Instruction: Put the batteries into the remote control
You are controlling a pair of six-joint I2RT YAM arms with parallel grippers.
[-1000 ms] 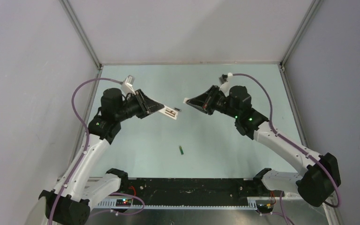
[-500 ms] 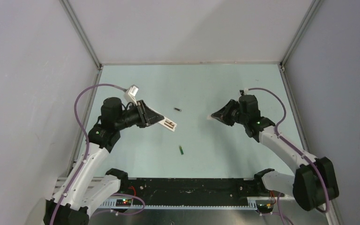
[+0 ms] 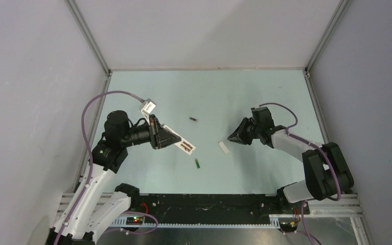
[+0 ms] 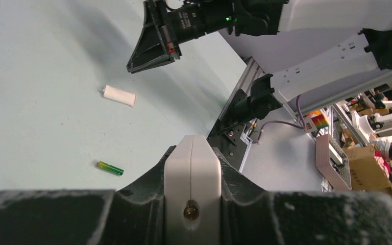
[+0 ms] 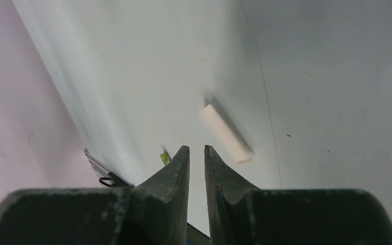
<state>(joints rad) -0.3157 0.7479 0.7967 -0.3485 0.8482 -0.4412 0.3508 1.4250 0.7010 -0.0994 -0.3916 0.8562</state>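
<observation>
My left gripper (image 3: 172, 138) is shut on the white remote control (image 3: 185, 146) and holds it above the table, its open battery bay facing up. In the left wrist view the remote (image 4: 192, 158) sits clamped between the fingers (image 4: 143, 184). The green battery (image 3: 197, 163) lies on the table just below the remote and also shows in the left wrist view (image 4: 110, 168). The blackish battery (image 3: 193, 119) lies further back. My right gripper (image 3: 231, 138) is low over the table, its jaws a narrow gap apart and empty (image 5: 196, 149).
A small white flat piece (image 3: 224, 147) lies on the table just left of my right gripper; it also shows in the right wrist view (image 5: 226, 133) and the left wrist view (image 4: 119, 95). Enclosure walls stand on both sides, and a black rail (image 3: 209, 206) runs along the near edge.
My right gripper pulled back right and down and let go of the white piece, which now lies on the table. My left gripper drew the remote nearer.
</observation>
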